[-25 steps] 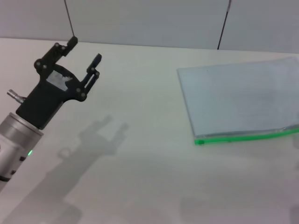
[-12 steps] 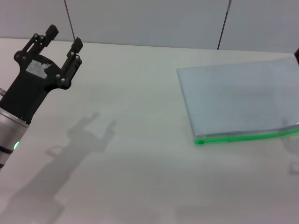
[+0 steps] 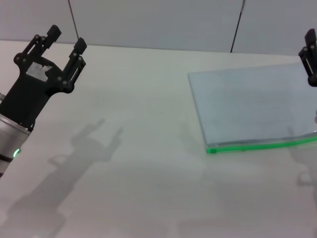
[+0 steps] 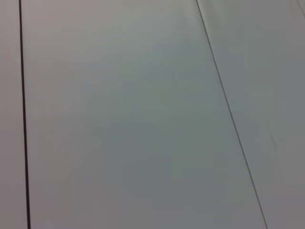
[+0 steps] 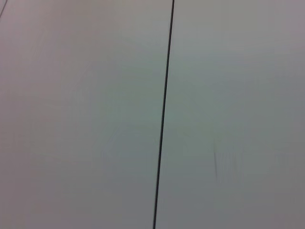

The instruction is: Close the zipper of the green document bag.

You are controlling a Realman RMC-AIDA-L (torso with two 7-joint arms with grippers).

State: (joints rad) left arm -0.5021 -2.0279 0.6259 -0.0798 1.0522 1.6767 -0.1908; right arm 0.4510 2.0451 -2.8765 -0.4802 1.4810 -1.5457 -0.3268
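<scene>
The green document bag (image 3: 252, 106) lies flat on the white table at the right, a pale blue-grey pouch running off the right edge of the head view. Its zipper (image 3: 257, 145) is the bright green strip along the near long edge; a green slider shows at its left end. My left gripper (image 3: 67, 38) hangs open and empty in the air at the far left, well away from the bag. Only a black part of my right gripper (image 3: 309, 54) shows at the right edge, above the bag's far right portion. Both wrist views show only the wall.
The white table (image 3: 148, 148) spreads between the left arm and the bag. A grey panelled wall (image 3: 158, 20) with dark seams stands behind the table's far edge.
The left gripper has risen and swung left over the last second, then held. The right gripper has come into view at the right edge. The bag has not moved.
</scene>
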